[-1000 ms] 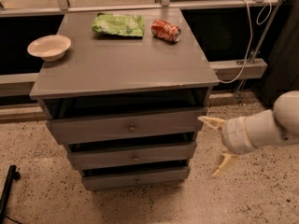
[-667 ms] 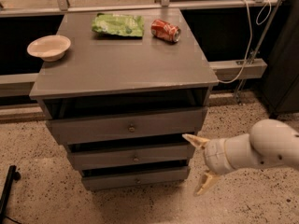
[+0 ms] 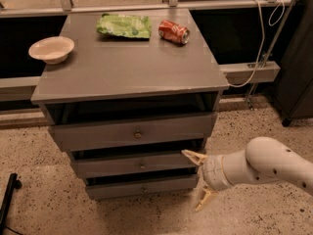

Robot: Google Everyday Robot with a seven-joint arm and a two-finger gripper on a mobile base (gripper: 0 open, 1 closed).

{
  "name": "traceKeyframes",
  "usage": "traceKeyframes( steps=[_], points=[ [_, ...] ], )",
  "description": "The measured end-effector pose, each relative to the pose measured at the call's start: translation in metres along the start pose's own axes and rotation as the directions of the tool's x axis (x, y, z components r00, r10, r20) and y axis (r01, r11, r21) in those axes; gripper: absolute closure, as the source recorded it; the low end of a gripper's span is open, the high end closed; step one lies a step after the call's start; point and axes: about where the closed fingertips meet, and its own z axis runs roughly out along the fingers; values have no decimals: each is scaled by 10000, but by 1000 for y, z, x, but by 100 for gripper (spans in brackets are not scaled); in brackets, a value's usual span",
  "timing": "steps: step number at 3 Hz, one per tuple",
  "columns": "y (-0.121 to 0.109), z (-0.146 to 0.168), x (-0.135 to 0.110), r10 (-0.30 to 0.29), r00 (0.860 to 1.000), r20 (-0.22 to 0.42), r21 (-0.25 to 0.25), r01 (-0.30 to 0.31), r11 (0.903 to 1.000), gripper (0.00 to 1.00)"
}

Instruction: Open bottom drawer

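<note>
The bottom drawer (image 3: 142,186) is the slimmest grey front at the foot of the grey cabinet, with a small round metal knob (image 3: 144,189). It looks pushed in, with a dark gap above it. My gripper (image 3: 199,179) is open, its two pale fingers spread one above the other. It hovers at the right end of the middle and bottom drawer fronts, just off the cabinet's right corner. The upper fingertip (image 3: 188,153) is level with the middle drawer (image 3: 139,163). The lower fingertip (image 3: 199,207) hangs near the floor.
On the cabinet top (image 3: 127,62) lie a white bowl (image 3: 51,49), a green chip bag (image 3: 123,25) and a tipped red soda can (image 3: 173,31). The top drawer (image 3: 134,131) sits slightly out. A white cable (image 3: 259,48) hangs at right. A black leg (image 3: 7,199) stands at left.
My arm and gripper have moved left and down, from beside the top drawer's right end to the lower right corner of the cabinet. The drawers have not moved.
</note>
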Motion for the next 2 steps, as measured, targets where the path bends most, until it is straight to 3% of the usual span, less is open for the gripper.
traceKeyframes(
  steps=[1,2],
  points=[
    [11,3,21,-233,9895,-1425,-352,185,9992,0],
    [39,22,82,-257,9413,-3366,-765,-1,9971,0]
  ],
)
